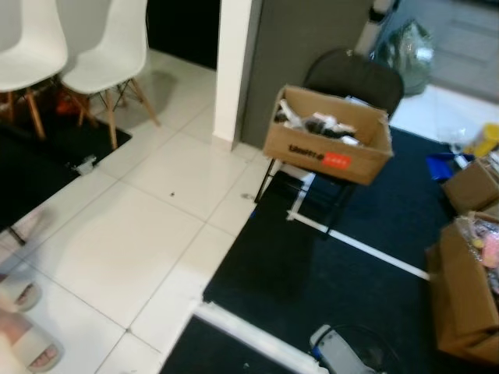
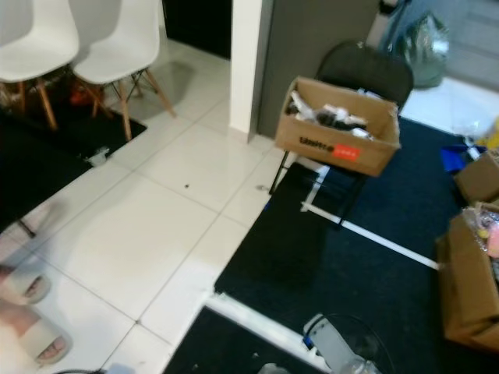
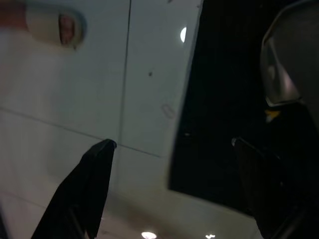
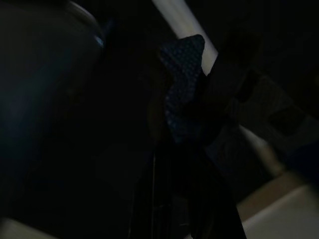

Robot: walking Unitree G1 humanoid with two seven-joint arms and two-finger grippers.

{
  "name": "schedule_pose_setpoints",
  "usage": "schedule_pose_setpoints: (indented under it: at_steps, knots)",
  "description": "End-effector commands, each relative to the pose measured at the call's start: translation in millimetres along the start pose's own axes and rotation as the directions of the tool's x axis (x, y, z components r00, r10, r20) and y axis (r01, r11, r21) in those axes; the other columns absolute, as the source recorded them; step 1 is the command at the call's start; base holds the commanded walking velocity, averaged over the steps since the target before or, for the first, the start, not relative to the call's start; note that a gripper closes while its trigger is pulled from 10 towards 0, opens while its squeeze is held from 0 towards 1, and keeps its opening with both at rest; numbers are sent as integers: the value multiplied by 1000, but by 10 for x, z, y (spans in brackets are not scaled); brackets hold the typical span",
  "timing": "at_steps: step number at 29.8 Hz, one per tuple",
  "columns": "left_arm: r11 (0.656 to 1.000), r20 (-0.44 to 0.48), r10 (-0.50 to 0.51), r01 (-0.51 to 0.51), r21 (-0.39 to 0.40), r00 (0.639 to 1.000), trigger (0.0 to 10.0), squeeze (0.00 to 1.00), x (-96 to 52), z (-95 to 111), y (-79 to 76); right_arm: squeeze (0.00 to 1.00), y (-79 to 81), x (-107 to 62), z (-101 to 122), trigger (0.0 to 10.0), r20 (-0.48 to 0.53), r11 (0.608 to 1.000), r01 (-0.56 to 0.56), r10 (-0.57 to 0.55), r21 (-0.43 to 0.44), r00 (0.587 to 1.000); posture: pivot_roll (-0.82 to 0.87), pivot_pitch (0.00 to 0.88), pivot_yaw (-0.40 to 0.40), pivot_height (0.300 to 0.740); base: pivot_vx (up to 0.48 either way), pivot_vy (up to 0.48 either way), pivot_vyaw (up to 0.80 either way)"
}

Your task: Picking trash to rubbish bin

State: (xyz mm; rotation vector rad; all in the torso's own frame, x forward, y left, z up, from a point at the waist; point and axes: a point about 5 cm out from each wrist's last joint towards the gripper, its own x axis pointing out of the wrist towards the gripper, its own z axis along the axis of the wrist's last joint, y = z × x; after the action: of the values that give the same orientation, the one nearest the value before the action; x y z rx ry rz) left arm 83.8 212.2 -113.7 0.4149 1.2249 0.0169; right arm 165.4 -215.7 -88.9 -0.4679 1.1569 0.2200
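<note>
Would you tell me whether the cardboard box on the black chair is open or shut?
Open. The cardboard box has its top flaps up, and dark and white items show inside it as it sits on the black chair.

- Sandalled feet (image 1: 23, 327) are cut off at the picture's edge.
- The cardboard box (image 1: 327, 136) hides its chair's seat.
- The right wrist view is too dark to read.

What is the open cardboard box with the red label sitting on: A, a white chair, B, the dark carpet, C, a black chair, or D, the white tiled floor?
C: the cardboard box rests on the seat of the black chair, whose rounded back rises behind it and whose thin legs reach the dark carpet below.
</note>
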Motion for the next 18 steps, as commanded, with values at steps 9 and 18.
schedule_pose_setpoints:
  at_steps: [9,18]
  knots:
    - [1000,20,-14,14,8,1000,10000,0,18,85,50,0,-417,-90,791,10000,219,972,76,-126,223,967,73,73,12,740,0,0,-775]
    - [1000,43,6,-5,-13,999,10000,0,41,176,227,0,-357,-186,1303,10000,393,978,-2,-82,209,916,39,19,3,740,0,0,-779]
